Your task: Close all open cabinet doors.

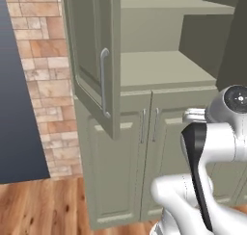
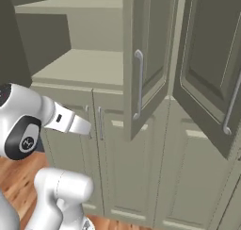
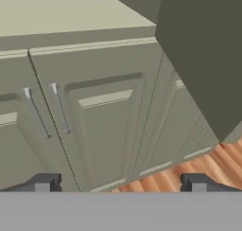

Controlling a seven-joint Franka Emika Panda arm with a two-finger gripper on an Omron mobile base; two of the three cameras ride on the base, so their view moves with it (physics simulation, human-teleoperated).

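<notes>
My gripper (image 3: 120, 182), jaws spread and empty, sits low; the open cabinet door (image 3: 203, 50) hangs up and right, handle vertical.

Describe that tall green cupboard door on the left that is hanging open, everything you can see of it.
The left cabinet door is tall and sage green, looks like painted wood, with a recessed panel and a long vertical silver bar handle. It stands swung wide open, upright, jutting out from the cupboard over the shorter closed lower doors. Behind it the bare shelves are exposed. A brick wall lies to its left. Nothing touches it; the robot's open gripper faces the lower doors.
</notes>
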